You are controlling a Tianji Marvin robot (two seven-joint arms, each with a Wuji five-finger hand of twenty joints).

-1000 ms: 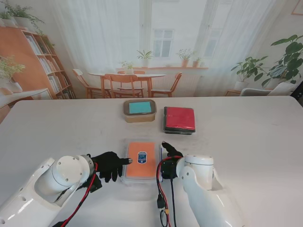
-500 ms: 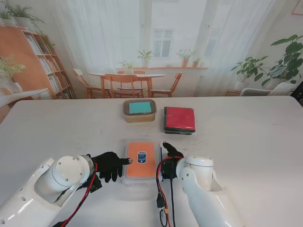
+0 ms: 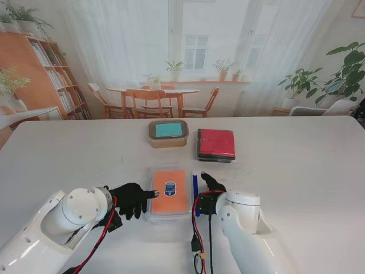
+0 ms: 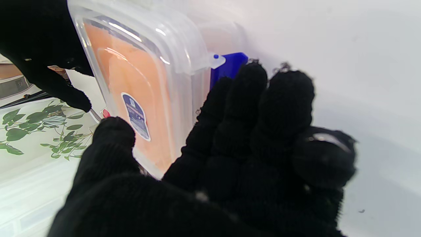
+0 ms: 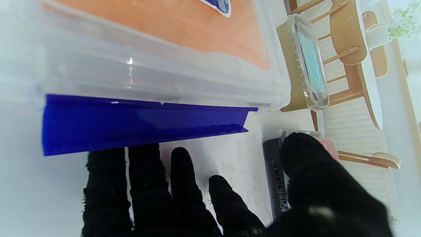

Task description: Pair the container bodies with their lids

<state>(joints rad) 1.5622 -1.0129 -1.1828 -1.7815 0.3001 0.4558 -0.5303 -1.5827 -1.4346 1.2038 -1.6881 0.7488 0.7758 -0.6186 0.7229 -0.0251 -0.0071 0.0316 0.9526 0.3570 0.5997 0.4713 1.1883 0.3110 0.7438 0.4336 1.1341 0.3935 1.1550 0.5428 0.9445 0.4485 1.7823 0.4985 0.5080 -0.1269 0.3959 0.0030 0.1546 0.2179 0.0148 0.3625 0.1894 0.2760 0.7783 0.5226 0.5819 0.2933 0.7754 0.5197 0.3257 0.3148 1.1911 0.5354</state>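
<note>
Orange-lidded container (image 3: 169,191) sat between both hands; left hand (image 3: 132,198) fingers spread, touching its side; right hand (image 3: 209,184) fingers apart, just beside blue clip (image 3: 195,193).

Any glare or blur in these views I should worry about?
Left wrist view: glare streaks on the clear lid, near fingers soft and out of focus. Right wrist view: a small highlight on the box wall, thumb blurred. Stand view: even daylight, sharp, soft shadows only under the arms.
</note>
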